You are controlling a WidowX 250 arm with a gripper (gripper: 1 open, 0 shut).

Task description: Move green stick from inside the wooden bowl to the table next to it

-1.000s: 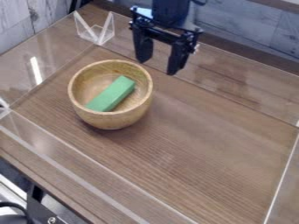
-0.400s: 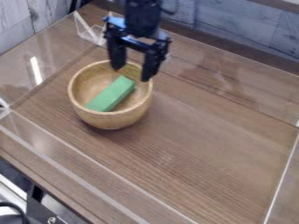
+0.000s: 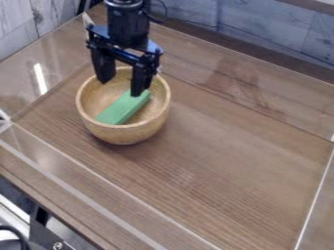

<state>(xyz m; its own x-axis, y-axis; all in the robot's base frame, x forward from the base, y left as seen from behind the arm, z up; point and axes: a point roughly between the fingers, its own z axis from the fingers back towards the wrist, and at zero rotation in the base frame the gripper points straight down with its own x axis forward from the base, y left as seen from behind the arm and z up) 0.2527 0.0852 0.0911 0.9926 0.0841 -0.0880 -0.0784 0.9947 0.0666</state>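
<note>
A bright green stick (image 3: 125,107) lies slanted inside the round tan wooden bowl (image 3: 92,119), which stands on the dark brown table (image 3: 222,146) toward the left. My black gripper (image 3: 124,82) hangs open right over the bowl's far side, one finger (image 3: 104,68) to the left and one to the right of the stick's upper end, with a clear gap between them. Nothing is held. The fingertips reach down to about the rim; whether they touch the stick I cannot tell.
Clear acrylic walls (image 3: 33,73) line the table's edges, with one low along the front (image 3: 144,200) and one at the right (image 3: 315,210). Bare wood spreads to the right of the bowl and in front of it.
The open gripper has travelled left and down, from behind and to the right of the bowl to directly above the stick. Bowl and stick have stayed put.
</note>
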